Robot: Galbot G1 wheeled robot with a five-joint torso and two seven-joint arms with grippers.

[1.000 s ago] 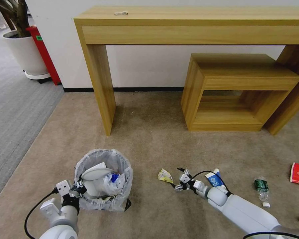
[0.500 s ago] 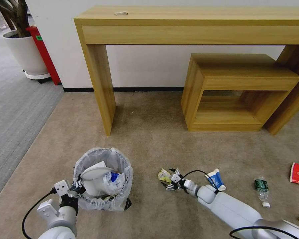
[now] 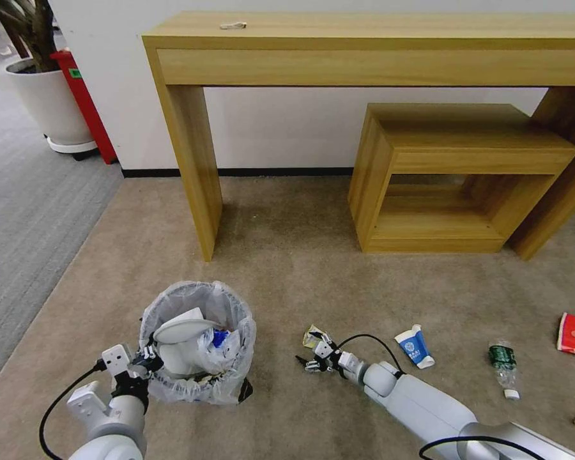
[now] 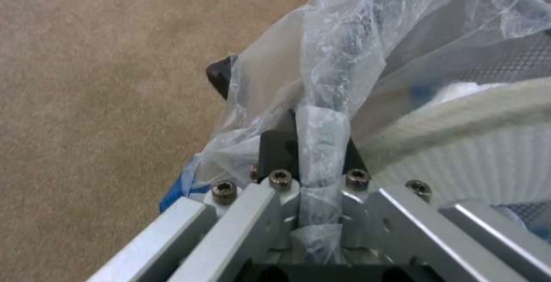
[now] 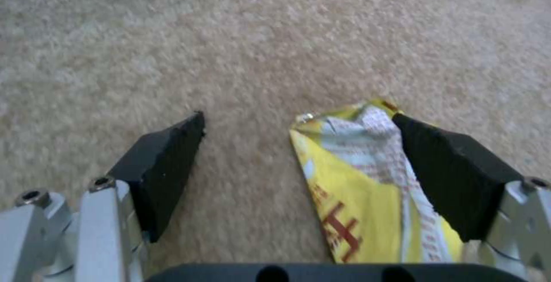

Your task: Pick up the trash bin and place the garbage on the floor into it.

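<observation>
The yellow crumpled foil packet lies on the beige short-pile carpet between the right gripper's wide-spread fingers, touching one pad.

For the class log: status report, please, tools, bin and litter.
Left tool shut on trash bin liner rim. Right tool open, low over floor, yellow packet between its fingers. Nothing blocking. Carton, bottle on carpet.
</observation>
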